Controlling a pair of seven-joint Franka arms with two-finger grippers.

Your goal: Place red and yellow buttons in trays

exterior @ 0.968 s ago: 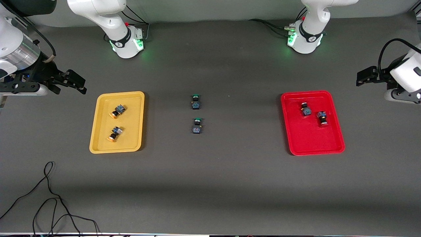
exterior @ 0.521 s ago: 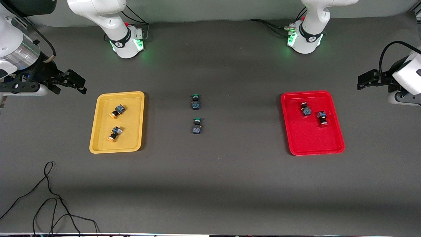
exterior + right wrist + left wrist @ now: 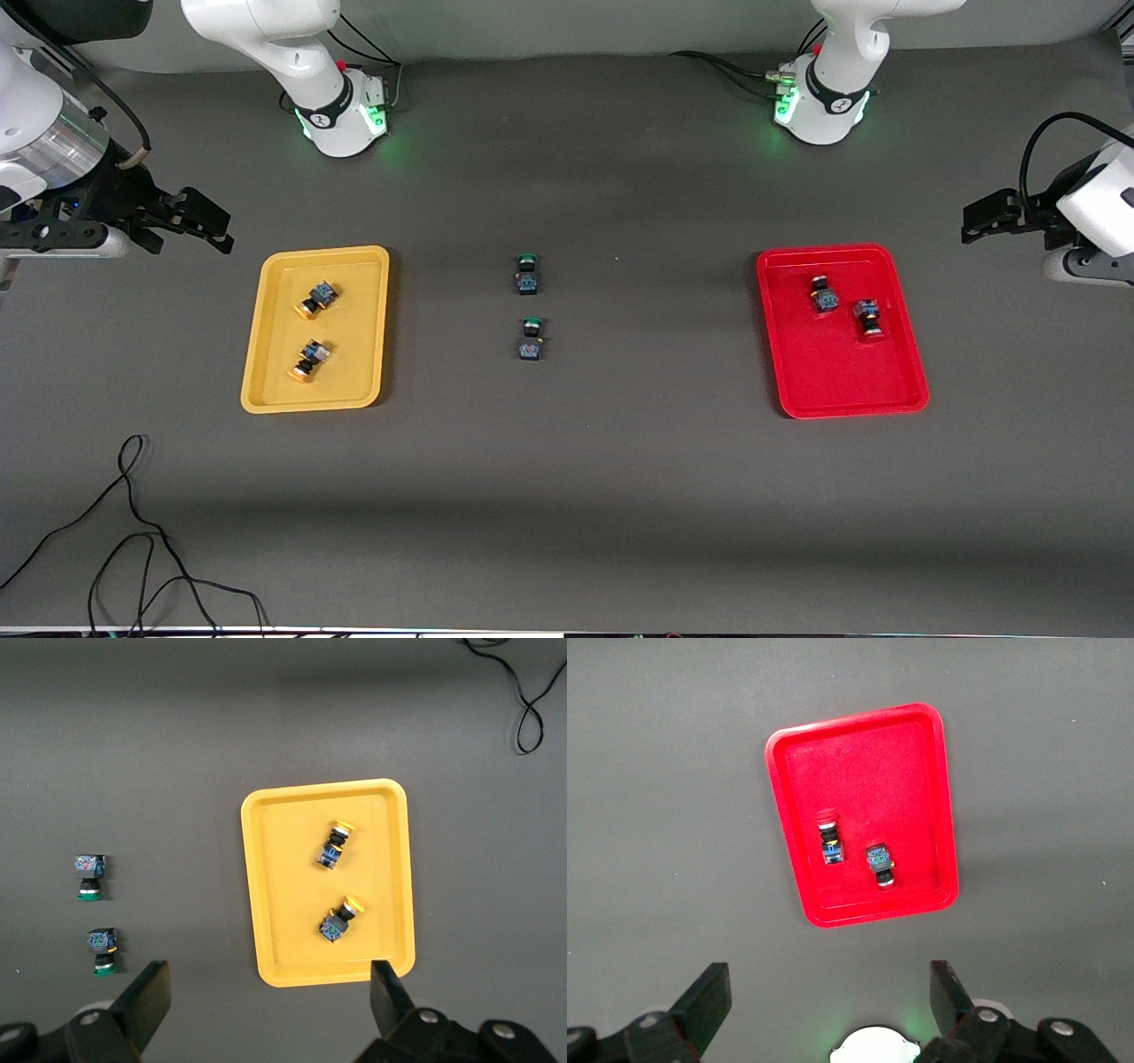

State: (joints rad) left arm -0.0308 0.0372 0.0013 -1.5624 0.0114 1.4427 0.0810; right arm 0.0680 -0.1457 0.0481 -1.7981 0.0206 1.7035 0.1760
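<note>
Two yellow-capped buttons [image 3: 317, 298] [image 3: 309, 359] lie in the mustard yellow tray [image 3: 354, 354] toward the right arm's end of the table. Two red-capped buttons [image 3: 824, 295] [image 3: 868, 318] lie in the red tray [image 3: 842, 372] toward the left arm's end. My right gripper [image 3: 208, 221] is open and empty, in the air beside the yellow tray's outer end. My left gripper [image 3: 983, 217] is open and empty, in the air outside the red tray. The left wrist view shows the red tray [image 3: 868, 771] with both buttons [image 3: 829, 840] [image 3: 880, 865]. The right wrist view shows the yellow tray [image 3: 275, 904] with both buttons [image 3: 335, 845] [image 3: 339, 918].
Two green-capped buttons [image 3: 527, 274] [image 3: 531, 339] stand on the dark mat midway between the trays, also in the right wrist view [image 3: 89, 877] [image 3: 103, 950]. A black cable [image 3: 133, 532] lies near the front edge at the right arm's end. The arm bases [image 3: 341, 115] [image 3: 824, 106] stand along the back.
My left gripper has barely moved. The right arm, the buttons and the trays have not moved.
</note>
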